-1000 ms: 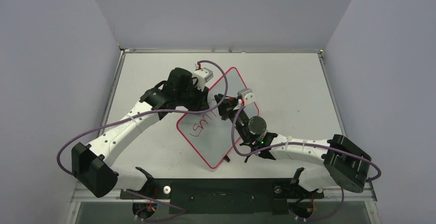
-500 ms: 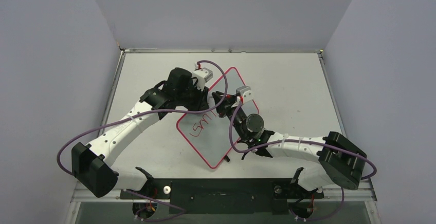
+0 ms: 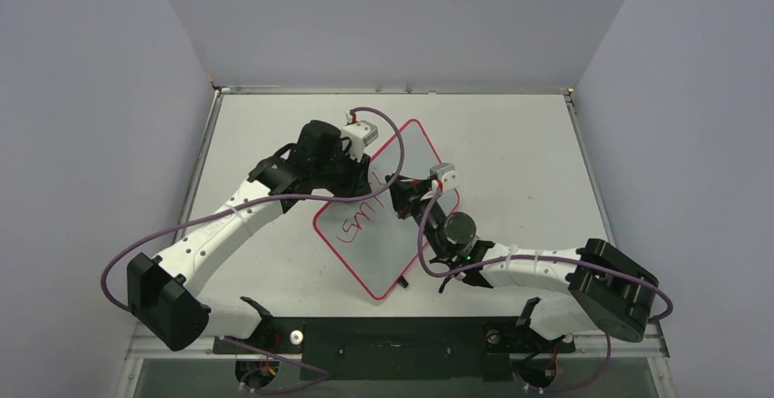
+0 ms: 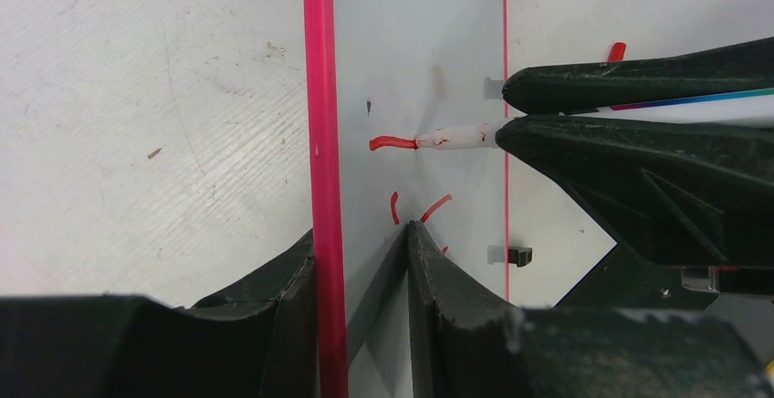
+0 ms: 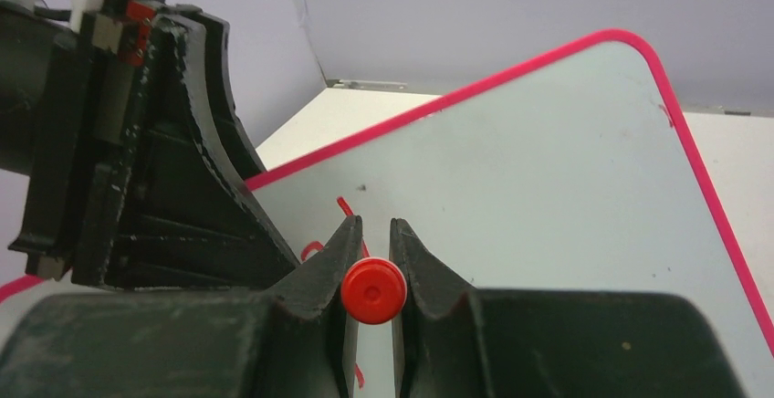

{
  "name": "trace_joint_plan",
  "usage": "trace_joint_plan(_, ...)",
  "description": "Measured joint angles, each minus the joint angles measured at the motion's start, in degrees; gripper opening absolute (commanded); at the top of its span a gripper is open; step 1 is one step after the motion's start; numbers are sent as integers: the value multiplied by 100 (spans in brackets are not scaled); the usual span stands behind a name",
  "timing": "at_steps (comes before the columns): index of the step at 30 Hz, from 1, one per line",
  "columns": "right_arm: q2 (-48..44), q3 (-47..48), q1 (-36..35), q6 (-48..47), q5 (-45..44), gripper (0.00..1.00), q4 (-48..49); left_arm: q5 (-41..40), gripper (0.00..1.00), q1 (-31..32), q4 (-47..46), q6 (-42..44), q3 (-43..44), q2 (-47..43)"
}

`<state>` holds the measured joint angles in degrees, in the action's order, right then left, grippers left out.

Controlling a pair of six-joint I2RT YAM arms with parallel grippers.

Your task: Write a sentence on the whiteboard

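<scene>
The right gripper (image 5: 374, 226), clenched on the marker (image 5: 373, 291), has just slid toward the right of the frame; the left gripper (image 4: 361, 238) pinches the whiteboard (image 3: 388, 252) by its edge at centre frame; the sentence (image 3: 358, 223) is barely one word long, so most writing remains

The whiteboard (image 3: 381, 250) lies turned diagonally, pink-red border all round; the sentence (image 3: 359, 223) is partial (red strokes, roughly "Smi").

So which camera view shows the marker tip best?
The left wrist view: the tip shows clearly against the whiteboard. The right wrist view shows only the marker's red cap. In the top view it is too small to tell.
</scene>
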<state>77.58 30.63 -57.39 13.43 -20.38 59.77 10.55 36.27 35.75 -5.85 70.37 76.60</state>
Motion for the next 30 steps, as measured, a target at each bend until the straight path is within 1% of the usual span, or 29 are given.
trace_joint_plan(11, -227, -531, 0, 291, -96, 0, -20, -7, 0, 0, 0, 0, 0, 0)
trace_joint_plan(30, -249, -496, 66, 173, -238, 0, -166, -11, 0, 0, 0, 0, 0, 2)
